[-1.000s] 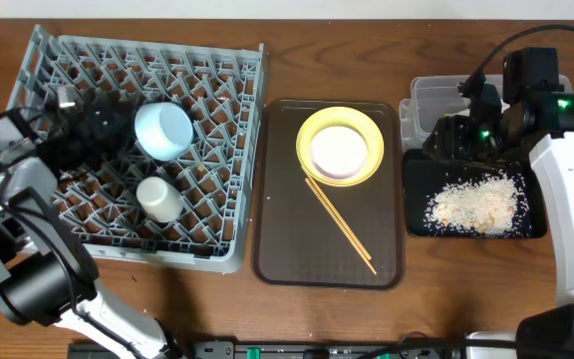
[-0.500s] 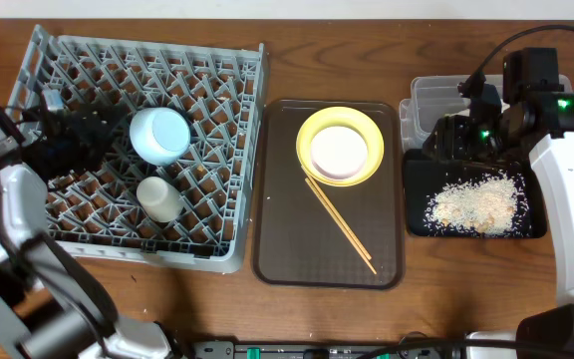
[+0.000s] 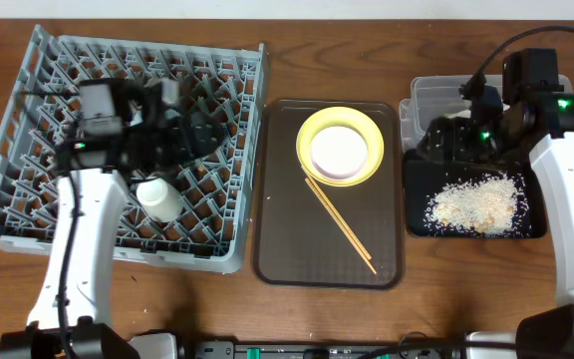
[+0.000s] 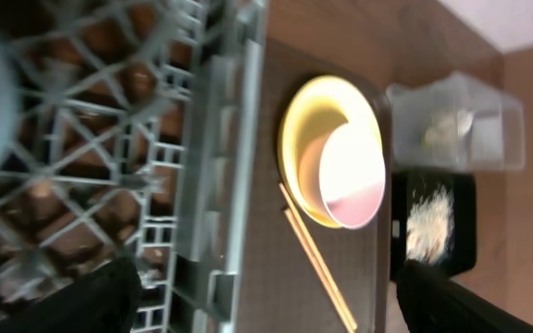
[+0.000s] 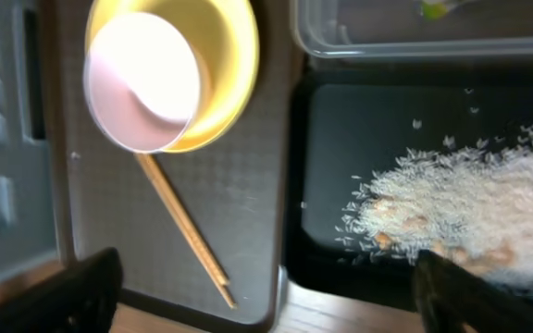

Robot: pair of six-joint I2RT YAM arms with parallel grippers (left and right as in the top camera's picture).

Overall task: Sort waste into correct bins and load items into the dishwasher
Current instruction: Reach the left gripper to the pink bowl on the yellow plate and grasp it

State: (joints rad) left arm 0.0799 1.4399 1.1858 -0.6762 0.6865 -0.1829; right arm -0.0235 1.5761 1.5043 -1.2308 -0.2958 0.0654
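Two dishes not yet loaded, plate (image 3: 307, 132) and white bowl (image 3: 339, 152); cup (image 3: 157, 198) in rack (image 3: 222, 85), rice (image 3: 472, 204) in black tray (image 3: 417, 214); both jaws spread, empty.

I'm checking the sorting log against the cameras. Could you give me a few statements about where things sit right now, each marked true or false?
1. The white bowl sits on the yellow plate. True.
2. The chopsticks lie in the dish rack. False: they lie on the brown tray, next to the plate.
3. The rice scraps are in the black tray. True.
4. The small white cup stands on the brown tray. False: it is in the dish rack.
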